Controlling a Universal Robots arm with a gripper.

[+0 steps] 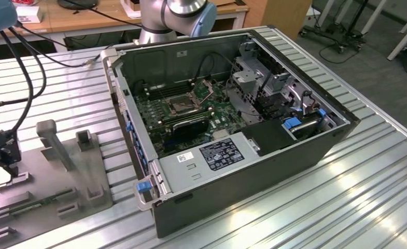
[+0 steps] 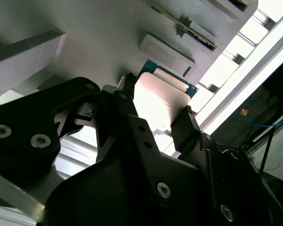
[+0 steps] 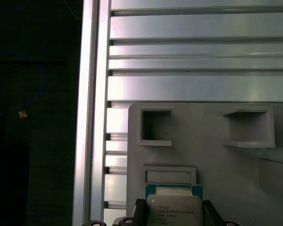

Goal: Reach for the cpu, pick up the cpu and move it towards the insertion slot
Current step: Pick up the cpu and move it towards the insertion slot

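Right now: the claw (image 2: 156, 107) is down over the grey tray (image 3: 226, 155), and it's on the part.
Grip: two dark fingers (image 2: 186, 125) press on opposite edges of the cpu (image 2: 160, 96), so the claw is clamped on it from both sides, as both wrist views show.
Cpu position: lying flat, silver face up with a thin green rim showing. It sits at the tray's edge, just beside a shallow framed recess (image 3: 170, 174). Whether it has lifted clear of the tray, I cannot tell.
Why held so: an edge hold keeps the fingers off the flat top and leaves the underside free. I'd judge that suits a part that must go down flat.
Socket (image 1: 179, 106): a square metal frame with a dark centre, deep inside the open computer case (image 1: 258, 171). In the exterior view it lies at about 2 o'clock from the tray and well apart from it.
In the way: the case's near wall (image 1: 128, 129) stands between tray and socket, so I'd say the path has to go over it, not through.
Tray clutter: upright posts (image 1: 51, 142) rise at 12 o'clock of the tray's middle, and a green memory stick (image 1: 47, 198) lies near them.
Overhead: black cables (image 1: 23, 67) hang at 11 o'clock of the tray in the exterior view and could drag.
Surface (image 1: 327, 197): ribbed metal, carrying both tray and case.
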